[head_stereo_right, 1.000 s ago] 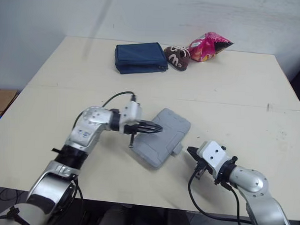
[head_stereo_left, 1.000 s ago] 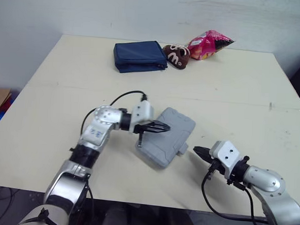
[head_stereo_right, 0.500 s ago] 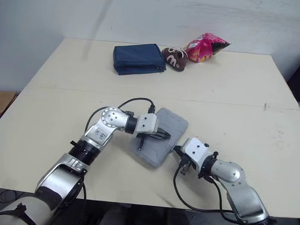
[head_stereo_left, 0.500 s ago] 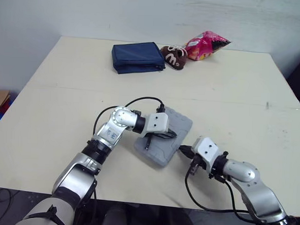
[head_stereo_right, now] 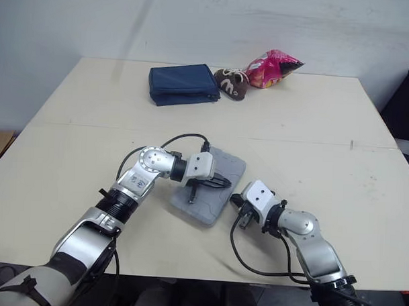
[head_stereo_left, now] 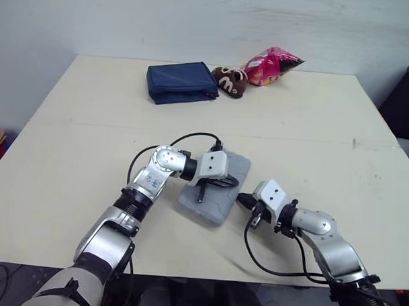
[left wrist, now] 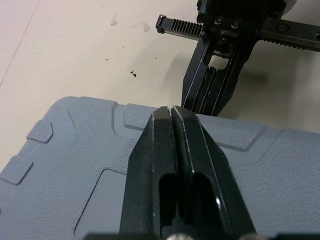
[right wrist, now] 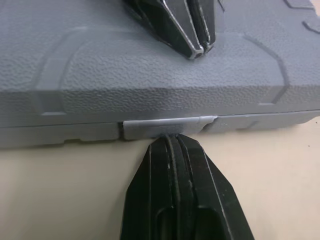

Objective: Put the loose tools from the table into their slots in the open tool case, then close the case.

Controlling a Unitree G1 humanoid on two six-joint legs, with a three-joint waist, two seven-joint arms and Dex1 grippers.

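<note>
Tool case (head_stereo_left: pixel 219 206) lies shut mid-counter (head_stereo_left: pixel 312 136). My left gripper (head_stereo_left: pixel 227 183), closed, rests on its lid; my right gripper (head_stereo_left: pixel 242 198), also closed, noses the side latch (right wrist: pixel 167 126), directly ahead.

wide cream table (head_stereo_left: pixel 313 110) against a plain pale wall (head_stereo_left: pixel 196 18), dark floor (head_stereo_left: pixel 5 287) below its near edge

Tool case (head_stereo_left: pixel 213 197) was grey with pebbled texture, table (head_stereo_left: pixel 313 130) cream, folded pouch (head_stereo_left: pixel 180 83) navy, plush (head_stereo_left: pixel 228 80) brown with white markings, snack bag (head_stereo_left: pixel 270 64) pink-red, left gripper (head_stereo_left: pixel 229 183) and right gripper (head_stereo_left: pixel 242 198) fingers black.
</note>
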